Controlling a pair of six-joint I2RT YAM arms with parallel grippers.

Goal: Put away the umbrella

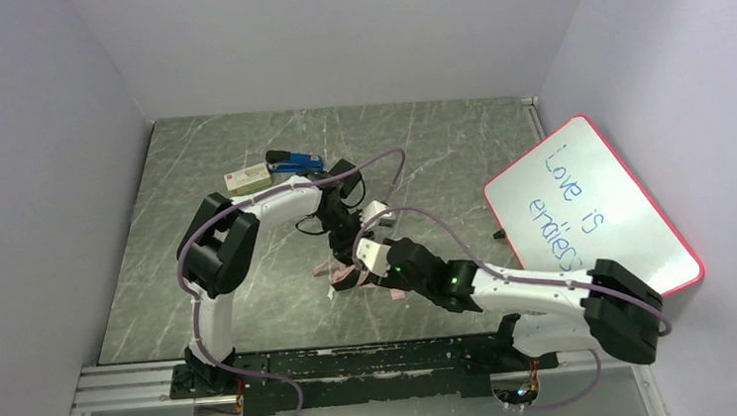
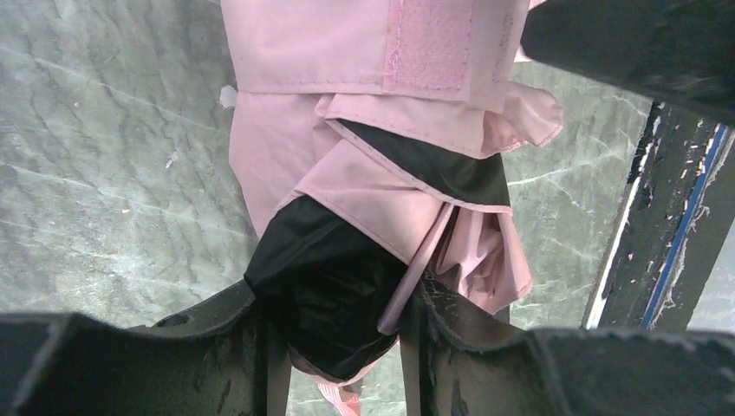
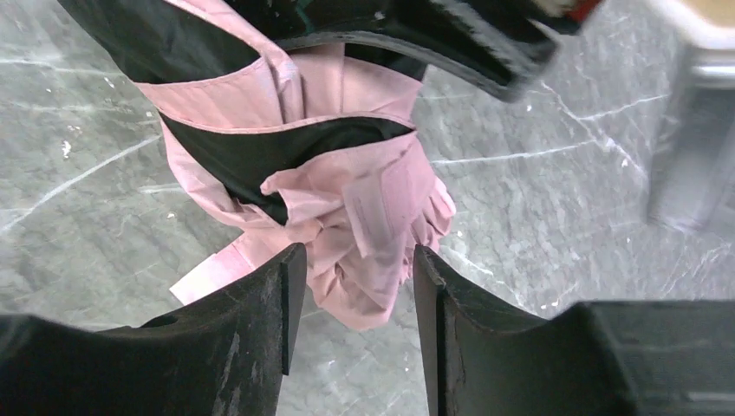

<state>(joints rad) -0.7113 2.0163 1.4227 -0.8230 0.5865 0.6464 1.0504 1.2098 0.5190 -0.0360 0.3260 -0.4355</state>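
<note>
Whiteboard (image 1: 591, 205) R of umbrella (image 1: 342, 270); stapler (image 1: 293, 161), box (image 1: 247, 180) beyond.

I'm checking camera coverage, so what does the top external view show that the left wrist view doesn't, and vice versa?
Only top external: the whiteboard, the blue stapler and the small box beside it. Only left wrist: the Velcro patch, and that the left gripper has its jaws shut on the fabric. Both: the pink umbrella, its black lining and the grey marbled table.
</note>
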